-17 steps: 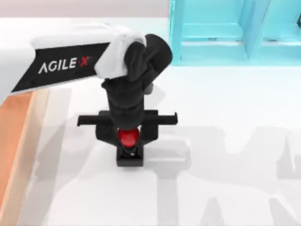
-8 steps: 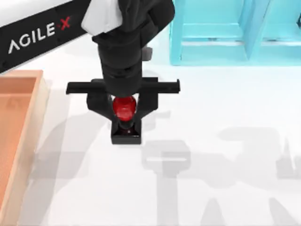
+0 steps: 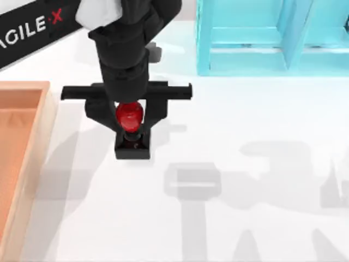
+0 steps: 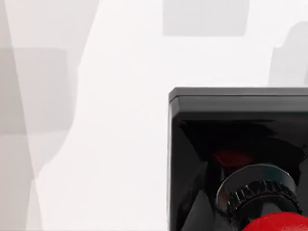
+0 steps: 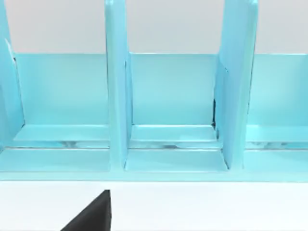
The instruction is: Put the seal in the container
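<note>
Left gripper [image 3: 130,117]: fingers clamped on the red knob of the seal [image 3: 131,131], which hangs upright beneath it, black block base lowest, clear of the white table [image 3: 245,218]; its shadow falls apart on the surface. Container [image 3: 24,164]: wooden tray, to the gripper's left at the table's left edge, apart from the seal. Light blue shelf frame [image 3: 262,38]: beyond and right of the gripper. Left wrist view: seal base [image 4: 236,144] close up over the table.
</note>
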